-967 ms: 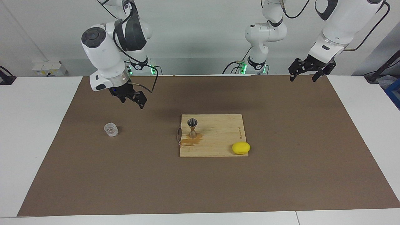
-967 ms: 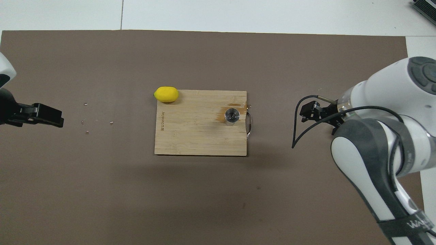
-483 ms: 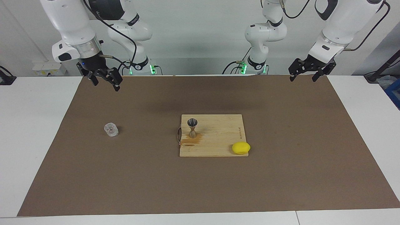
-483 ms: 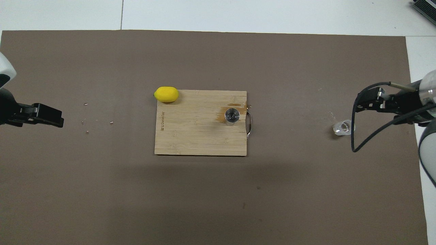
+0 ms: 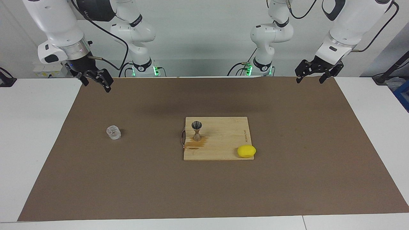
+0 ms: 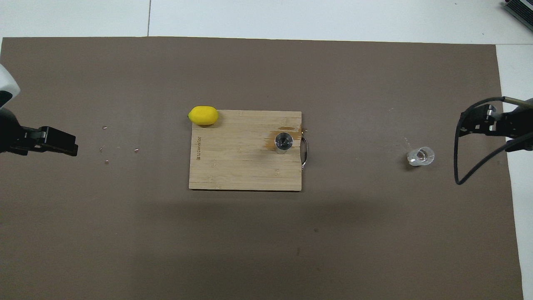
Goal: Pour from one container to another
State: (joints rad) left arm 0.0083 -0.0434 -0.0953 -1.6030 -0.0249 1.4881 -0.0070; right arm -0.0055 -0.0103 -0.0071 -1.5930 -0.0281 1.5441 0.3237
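- Over the brown mat's [image 5: 204,191] edge at the right arm's end of the table, about halfway along it, the right gripper [image 5: 95,80] hangs in the air with its fingers spread and nothing between them.
- About as far from the robots as that gripper and well below it, the glass cup [image 5: 113,132] stands upright on the mat, alone and untouched; seen from above it looks empty or close to it, though that is hard to confirm.
- At mid-table the steel jigger [image 5: 196,130] stands upright on the wooden cutting board [image 5: 223,140], near the edge with the metal handle [image 5: 182,138].
- A wet brown stain [image 5: 195,144] spreads on the board around the jigger's foot, so the pour looks already made, with some spilled.
- A lemon [image 5: 246,151] lies on the board's corner farthest from the robots.
- Over the mat's edge at the left arm's end, the left gripper [image 5: 313,73] waits, fingers apart and empty.
- Judged from this, little or nothing remains; both arms are clear of the cup and jigger.
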